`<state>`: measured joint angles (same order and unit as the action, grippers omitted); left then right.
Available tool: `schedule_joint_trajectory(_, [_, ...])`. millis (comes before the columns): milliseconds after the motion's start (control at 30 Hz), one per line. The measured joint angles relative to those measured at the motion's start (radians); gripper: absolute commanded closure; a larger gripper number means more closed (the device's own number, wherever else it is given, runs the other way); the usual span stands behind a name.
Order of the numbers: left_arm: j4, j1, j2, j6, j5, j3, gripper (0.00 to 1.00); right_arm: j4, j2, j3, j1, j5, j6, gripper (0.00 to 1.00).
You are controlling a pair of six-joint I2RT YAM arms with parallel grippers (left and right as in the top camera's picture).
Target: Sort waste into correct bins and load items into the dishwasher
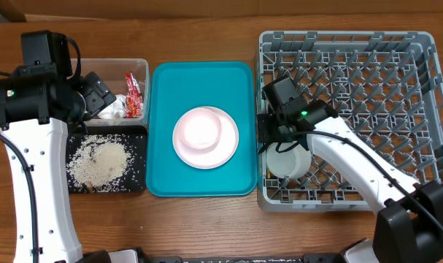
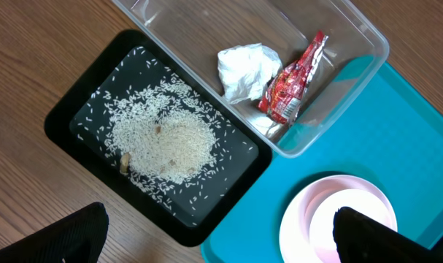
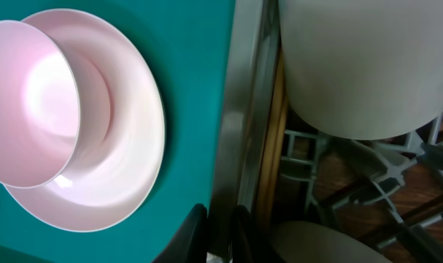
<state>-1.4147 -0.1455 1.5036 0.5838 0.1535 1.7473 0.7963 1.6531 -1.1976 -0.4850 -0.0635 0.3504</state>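
You've got a pink bowl (image 1: 198, 128) sitting mouth-up on a pink plate (image 1: 228, 150), off-centre toward the plate's back-left rim. Both look empty and sit mid-way on the teal tray (image 1: 163, 172). The clear bin (image 1: 112, 67) at back left holds a red wrapper (image 1: 133, 95) and a crumpled white tissue (image 2: 244, 69), side by side. The black tray (image 1: 139, 139) sits right in front of it, with a loose heap of rice (image 1: 97, 161) and stray grains around it. The grey dish rack (image 1: 367, 66) is right of the teal tray. One white cup (image 1: 287, 162) sits in its front-left corner, orientation unclear.
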Motion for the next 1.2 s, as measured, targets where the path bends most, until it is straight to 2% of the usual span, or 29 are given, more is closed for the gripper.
schedule_joint_trajectory(200, [0.0, 0.0, 0.0, 0.0, 0.0, 0.0, 0.0, 0.016, -0.003, 0.0, 0.0, -0.01, 0.012, 0.93])
schedule_joint_trajectory(433, [0.0, 0.0, 0.0, 0.0, 0.0, 0.0, 0.0, 0.016, -0.005, 0.0, 0.0, -0.011, 0.008, 0.84])
schedule_joint_trajectory(700, [0.0, 0.0, 0.0, 0.0, 0.0, 0.0, 0.0, 0.029, -0.004, -0.081, 0.003, -0.01, -0.033, 0.83])
schedule_joint_trajectory(833, [0.0, 0.0, 0.0, 0.0, 0.0, 0.0, 0.0, -0.068, -0.005, -0.164, 0.005, 0.032, -0.064, 0.84])
schedule_joint_trajectory(1200, [0.0, 0.0, 0.0, 0.0, 0.0, 0.0, 0.0, -0.228, 0.053, -0.17, 0.014, 0.238, -0.089, 0.83])
